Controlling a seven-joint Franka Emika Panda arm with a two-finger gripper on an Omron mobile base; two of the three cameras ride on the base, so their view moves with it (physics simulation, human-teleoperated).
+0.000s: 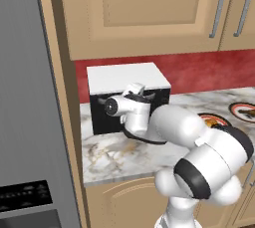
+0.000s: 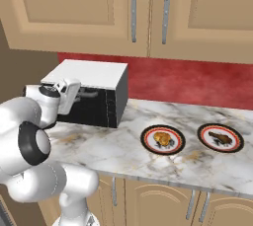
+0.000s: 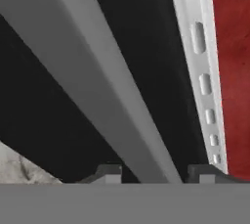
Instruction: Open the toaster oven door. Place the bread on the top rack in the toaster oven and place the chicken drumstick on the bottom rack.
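The toaster oven (image 1: 127, 75) (image 2: 89, 74) stands at the left end of the counter, black with a white top. Its door (image 1: 98, 118) is closed, so the top rack and bottom rack are hidden. My gripper (image 1: 141, 92) (image 2: 74, 91) is up against the door's top edge. In the hand view the grey bar handle (image 3: 97, 71) runs between the fingertips of the gripper (image 3: 156, 171). The jaws are open, with thin dark gaps on both sides of the bar. The bread (image 2: 162, 138) lies on a plate, and the chicken drumstick (image 2: 220, 138) (image 1: 245, 111) on another plate to the right.
A tall grey fridge (image 1: 25, 97) stands just left of the counter. The marble counter (image 2: 123, 156) runs to the right under wooden wall cabinets (image 2: 133, 8) and a red backsplash (image 2: 188, 79). The bread's plate (image 1: 215, 120) sits partly behind my arm.
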